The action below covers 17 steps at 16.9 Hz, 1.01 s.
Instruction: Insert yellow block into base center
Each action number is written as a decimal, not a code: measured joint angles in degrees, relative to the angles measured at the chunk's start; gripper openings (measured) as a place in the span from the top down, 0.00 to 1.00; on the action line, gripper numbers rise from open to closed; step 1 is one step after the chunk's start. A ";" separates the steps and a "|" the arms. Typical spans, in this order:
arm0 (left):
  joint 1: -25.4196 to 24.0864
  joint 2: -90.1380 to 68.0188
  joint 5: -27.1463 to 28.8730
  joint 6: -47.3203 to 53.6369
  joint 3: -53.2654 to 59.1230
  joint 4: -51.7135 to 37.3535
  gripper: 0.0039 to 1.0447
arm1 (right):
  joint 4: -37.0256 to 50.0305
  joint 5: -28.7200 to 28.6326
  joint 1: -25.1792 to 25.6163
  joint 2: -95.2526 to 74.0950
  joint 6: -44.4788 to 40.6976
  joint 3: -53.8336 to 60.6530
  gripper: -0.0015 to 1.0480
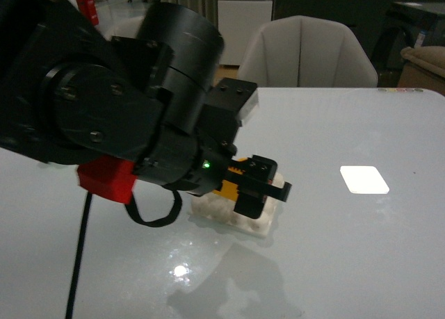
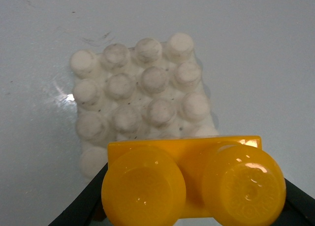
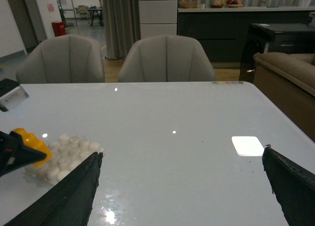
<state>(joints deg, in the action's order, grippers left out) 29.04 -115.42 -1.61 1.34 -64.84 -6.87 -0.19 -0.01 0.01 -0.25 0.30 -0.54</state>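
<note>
1. the left gripper [image 1: 259,188] is clenched on the yellow block [image 2: 192,181], one dark finger [image 2: 81,209] at each short end, with the two studs facing the wrist camera.
2. the block is above the near edge of the base [image 2: 138,98], not above its middle. in the left wrist view the four centre studs lie beyond the block, on the side away from the fingers, so i judge the coming move must carry the block further over the base before pressing down.
3. the long axis of the block runs from finger to finger. it is almost parallel to the stud rows, but the base looks a little turned against it.
4. the left arm is the nearer one. the right gripper [image 3: 182,154] is spread wide and holds nothing, well apart from the base, nearer to the white rectangle [image 1: 363,179] on the table [image 1: 348,263].
5. hidden: the underside of the block, so i cannot tell if it touches the studs or hangs above them. the block covers the nearest stud row, and in the front view the arm covers much of the base.
</note>
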 joint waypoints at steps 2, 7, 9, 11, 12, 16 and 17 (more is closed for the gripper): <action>0.92 -1.84 0.76 -0.22 -1.73 0.35 0.38 | 0.00 0.00 0.00 0.00 0.00 0.00 0.06; 1.09 -10.03 2.84 -0.94 -10.05 3.65 0.38 | 0.00 0.00 0.00 0.00 0.00 0.00 0.06; 0.44 -12.63 3.58 -0.92 -13.42 5.60 0.38 | 0.00 0.00 0.00 0.00 0.00 0.00 0.06; -0.09 -13.97 3.67 -0.98 -15.80 6.64 0.38 | 0.00 0.00 0.00 0.00 0.00 0.00 0.06; -0.42 -14.53 3.56 -1.22 -16.61 7.13 0.38 | 0.00 0.00 0.00 0.00 0.00 0.00 0.06; -0.79 -15.17 2.73 -3.93 -17.20 7.96 0.38 | 0.00 0.00 0.00 0.00 0.00 0.00 0.06; -0.74 -15.17 2.84 -4.15 -17.18 8.11 0.38 | 0.00 0.00 0.00 0.00 0.00 0.00 0.06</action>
<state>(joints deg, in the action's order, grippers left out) 28.29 -130.58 1.23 -2.81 -82.02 1.23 -0.19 -0.01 0.01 -0.25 0.30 -0.54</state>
